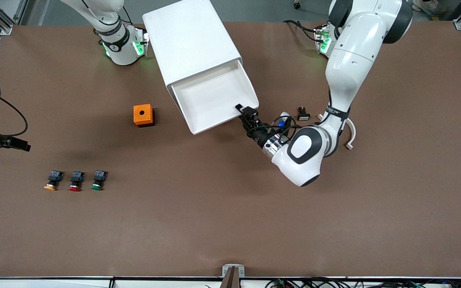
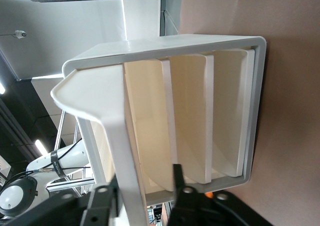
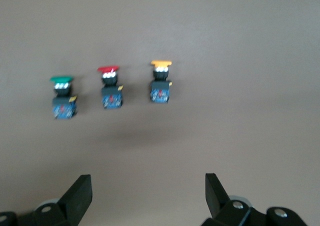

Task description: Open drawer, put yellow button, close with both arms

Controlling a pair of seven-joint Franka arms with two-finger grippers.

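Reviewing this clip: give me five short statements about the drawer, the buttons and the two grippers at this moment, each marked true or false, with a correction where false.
1. The drawer at the top of the cabinet is pulled out. True.
2. The yellow button lies inside the drawer. False: it sits on the table in a row with the red button and the green button.
3. The left gripper is at the drawer's front edge. True; the left wrist view shows its fingers on either side of that edge.
4. The right gripper holds the red button. False: it is open and empty over the table near the three buttons.
5. The orange box stands on top of the cabinet. False: it stands on the table beside the cabinet.
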